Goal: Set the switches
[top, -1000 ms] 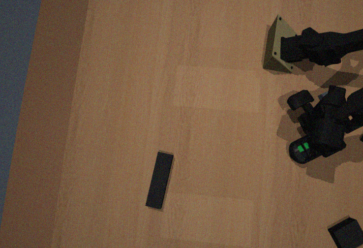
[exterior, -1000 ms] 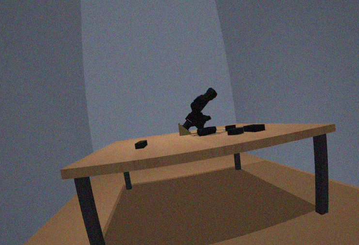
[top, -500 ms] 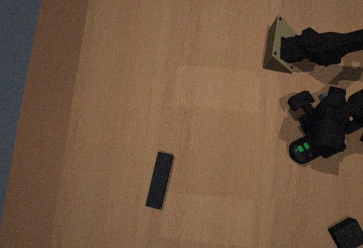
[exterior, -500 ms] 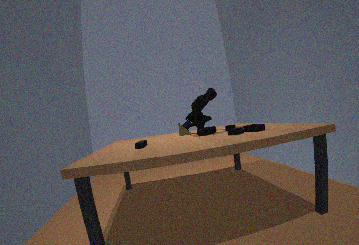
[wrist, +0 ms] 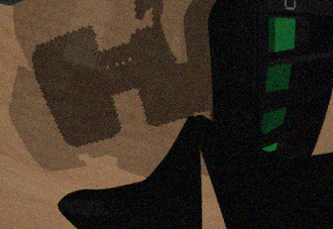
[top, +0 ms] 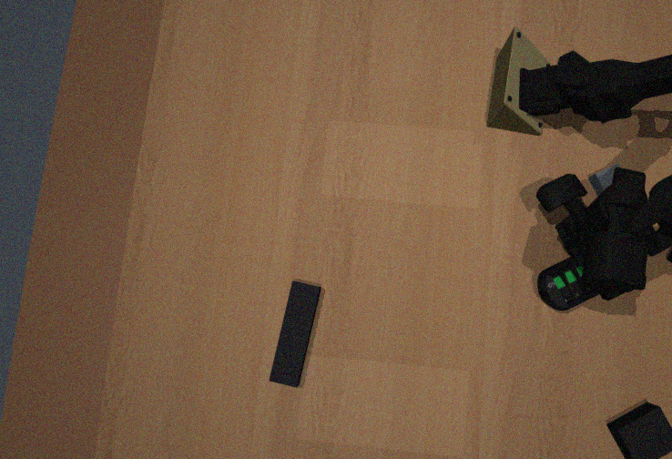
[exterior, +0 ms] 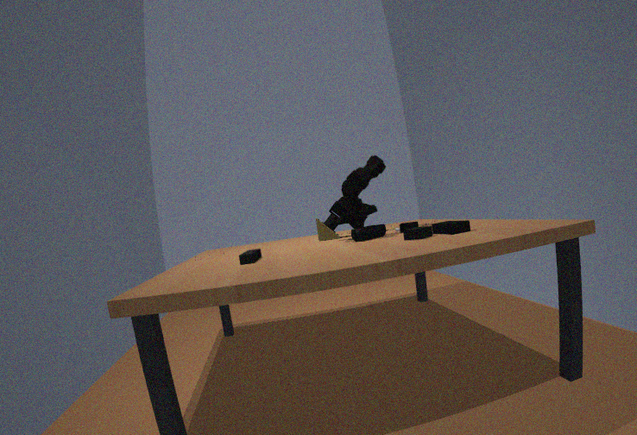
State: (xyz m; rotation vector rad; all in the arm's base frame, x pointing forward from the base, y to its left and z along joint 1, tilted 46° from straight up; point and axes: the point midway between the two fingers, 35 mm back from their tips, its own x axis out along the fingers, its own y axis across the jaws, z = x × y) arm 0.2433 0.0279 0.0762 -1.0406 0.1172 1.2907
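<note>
Controller unit [top: 553, 294] [exterior: 368, 232] [wrist: 235, 78]: base down on bench [top: 229, 243] [exterior: 288, 261], right of the long dark block [top: 295, 333] [exterior: 249, 256] | gripper [wrist: 194, 122]: fingers closed, nothing held; unit beside and partly beneath them, contact unclear | step, we judge: switch-pressing | next: align closed tips over one rocker end, press straight down, lightly

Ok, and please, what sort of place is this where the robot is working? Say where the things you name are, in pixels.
Probably a robot test bench in a plain room: a wooden table [top: 229, 216] [exterior: 278, 267] on dark legs, a controller unit [top: 550, 294] [exterior: 368, 233] [wrist: 238, 78] with green switch ends, and a triangular bracket [top: 502, 102] [exterior: 324, 231] with small holes.
</note>
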